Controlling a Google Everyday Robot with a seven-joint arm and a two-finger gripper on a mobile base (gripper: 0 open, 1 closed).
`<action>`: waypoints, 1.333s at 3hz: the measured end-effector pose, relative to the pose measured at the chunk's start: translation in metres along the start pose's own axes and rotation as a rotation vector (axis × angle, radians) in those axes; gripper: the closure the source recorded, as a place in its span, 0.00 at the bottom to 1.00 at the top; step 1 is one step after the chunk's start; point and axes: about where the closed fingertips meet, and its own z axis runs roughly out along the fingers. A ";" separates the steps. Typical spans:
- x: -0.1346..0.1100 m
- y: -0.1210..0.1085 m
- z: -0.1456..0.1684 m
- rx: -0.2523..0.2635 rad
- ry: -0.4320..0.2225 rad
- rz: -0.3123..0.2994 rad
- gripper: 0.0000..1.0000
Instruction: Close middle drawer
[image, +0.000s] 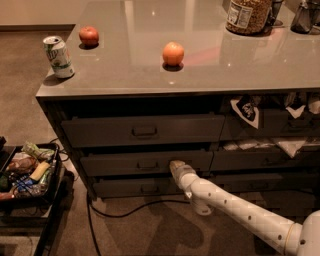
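Resting against the middle drawer's (110, 164) front at lower centre, the tool (176, 167) sits right of the handle (146, 164); I cannot tell its grip state.

Rightward, arm (240, 212) cropped — claw (175, 167) at middle drawer (120, 164).

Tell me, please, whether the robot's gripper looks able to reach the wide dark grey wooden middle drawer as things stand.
Probably yes. The gripper is at the front panel of the wide dark grey middle drawer, just beside its small metal loop handle, with nothing between them.
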 end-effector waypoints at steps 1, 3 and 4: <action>-0.005 0.002 -0.015 -0.030 -0.054 0.007 1.00; 0.012 -0.009 -0.093 -0.099 -0.234 0.047 1.00; 0.010 -0.002 -0.137 -0.058 -0.344 0.082 1.00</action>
